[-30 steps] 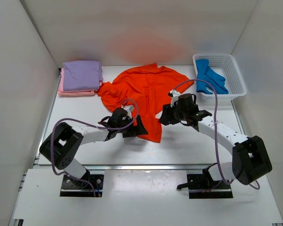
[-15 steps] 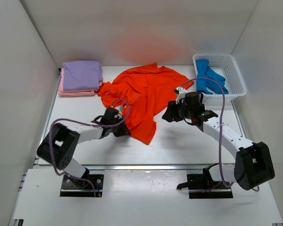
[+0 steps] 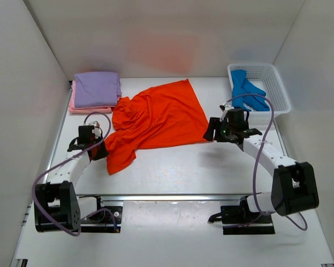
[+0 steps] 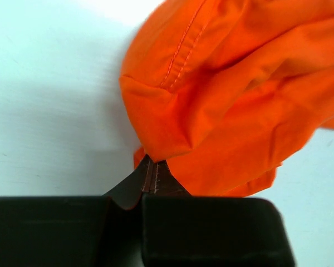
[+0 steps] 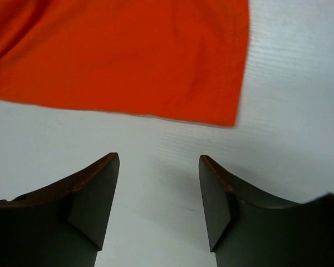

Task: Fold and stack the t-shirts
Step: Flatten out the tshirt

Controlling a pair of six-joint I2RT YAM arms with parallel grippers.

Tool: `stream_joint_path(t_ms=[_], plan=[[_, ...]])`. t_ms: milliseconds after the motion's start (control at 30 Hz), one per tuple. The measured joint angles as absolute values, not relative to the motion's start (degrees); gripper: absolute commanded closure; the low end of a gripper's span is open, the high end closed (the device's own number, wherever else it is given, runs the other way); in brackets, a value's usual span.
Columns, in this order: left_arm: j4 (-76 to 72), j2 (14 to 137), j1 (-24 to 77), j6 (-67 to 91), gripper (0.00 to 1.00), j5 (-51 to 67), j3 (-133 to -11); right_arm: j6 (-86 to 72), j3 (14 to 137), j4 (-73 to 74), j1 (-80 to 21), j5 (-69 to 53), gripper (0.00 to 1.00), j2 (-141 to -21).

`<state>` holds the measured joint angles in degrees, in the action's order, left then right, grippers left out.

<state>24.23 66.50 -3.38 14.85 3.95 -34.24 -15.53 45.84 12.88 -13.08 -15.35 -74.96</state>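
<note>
Orange t-shirt [image 3: 161, 117] is mid-counter [image 3: 211, 167], spread mostly flat. Long axis runs roughly 9 to 3 in the top view: straight hem on the 3 side, bunched sleeve/collar end toward 8. Left end effector [image 4: 154, 176] is clamped tight on a fold of that bunched end, with cloth pinched right at the tips and the rest fanning out toward its 12-2. Right end effector [image 5: 158, 158] is wide apart, holding nothing, tips above bare counter. The key relation is that the shirt's near hem corner [image 5: 234, 118] sits just ahead of the right tips, about 1 o'clock in the wrist view, close but not touching. In the top view that corner is at about 9 o'clock from the right end effector. The right arm is clearly nearer to it, and the left is committed at the opposite end. My read: right needs a short advance onto that corner, then pull against left to flatten. Purple shirt [image 3: 97, 88] is folded on pink shirt [image 3: 88, 109] at 10. Blue shirt [image 3: 247, 94] is in the basket [image 3: 278, 89] at 2.
</note>
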Motion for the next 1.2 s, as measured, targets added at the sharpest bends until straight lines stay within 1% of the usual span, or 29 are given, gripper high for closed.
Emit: stream_joint_path(t_ms=[67,100,133,167,200,233,267,300,400,433,467,567,633,667,700,767,900,933,1000,1100,1167,1200], plan=[[24.86,68.73,-3.14,14.79,1.00,4.47,-34.22,-16.73,45.95,13.10,-12.60,-14.11,0.42,-78.02],[25.21,69.67,-3.01,14.79,0.98,4.89,-34.22,-17.54,46.22,13.54,-12.47,-13.08,0.42,-79.81],[25.39,70.26,-2.87,14.83,0.87,5.34,-34.20,-18.35,46.72,14.15,-12.56,-12.10,0.42,-81.87],[25.43,70.46,-2.87,14.66,0.80,5.65,-34.20,-18.72,46.96,14.41,-12.67,-11.51,0.43,-82.81],[25.43,70.43,-2.87,14.74,0.53,6.00,-34.20,-19.57,47.33,14.68,-12.80,-10.59,0.43,-84.20],[25.39,70.35,-2.87,14.85,0.32,6.22,-34.20,-20.12,47.62,14.87,-12.84,-9.98,0.43,-85.27],[25.36,70.22,-2.90,14.55,0.08,6.50,-34.22,-20.93,47.77,14.83,-12.99,-9.43,0.43,-86.24],[25.50,70.06,-2.90,14.39,0.03,6.63,-34.22,-21.50,47.81,14.76,-12.99,-8.93,0.43,-87.05],[26.39,69.30,-2.94,14.44,0.05,6.94,-34.48,-23.03,48.03,14.81,-12.93,-8.34,0.42,-89.45],[26.98,69.01,-2.92,14.39,0.07,7.07,-34.85,-23.44,48.45,14.87,-12.82,-8.23,0.42,-90.45],[27.38,68.71,-2.85,14.39,0.11,7.29,-35.24,-23.83,49.04,14.76,-12.69,-8.19,0.42,-91.64],[28.75,67.48,-2.15,14.35,0.15,8.69,-36.86,-24.43,51.62,13.76,-12.29,-8.23,0.43,-94.37],[28.93,66.54,-1.72,14.39,0.18,9.69,-37.15,-24.77,52.53,12.67,-12.03,-8.38,0.48,-95.50],[29.17,65.95,-1.52,14.39,0.18,10.20,-37.15,-25.10,52.73,12.05,-11.90,-8.45,0.60,-95.90],[29.52,65.63,-1.30,14.37,0.18,10.66,-37.12,-24.99,52.88,11.73,-11.68,-8.49,0.82,-96.18],[30.06,65.58,-1.08,14.31,0.18,11.18,-37.06,-25.19,53.36,11.22,-11.05,-8.86,1.00,-97.45],[30.35,65.93,-0.95,14.22,0.19,12.01,-35.70,-25.45,55.77,11.79,-9.58,-9.23,1.00,-99.72],[30.46,66.17,-0.73,14.24,0.21,12.12,-35.38,-25.39,56.27,11.97,-9.21,-9.21,1.00,-99.81],[30.87,66.57,0.21,14.24,0.22,12.08,-35.11,-25.23,57.19,12.38,-7.86,-9.47,1.00,-99.79],[31.20,66.96,2.02,14.33,0.23,12.10,-35.11,-25.02,58.52,13.04,-5.85,-9.45,1.00,-99.79],[31.51,67.29,3.66,14.48,0.24,11.97,-35.11,-24.97,59.29,13.13,-4.93,-9.41,1.00,-99.79],[31.59,67.33,4.12,14.50,0.27,11.92,-35.11,-24.97,59.44,13.10,-4.67,-9.41,1.00,-99.79]])
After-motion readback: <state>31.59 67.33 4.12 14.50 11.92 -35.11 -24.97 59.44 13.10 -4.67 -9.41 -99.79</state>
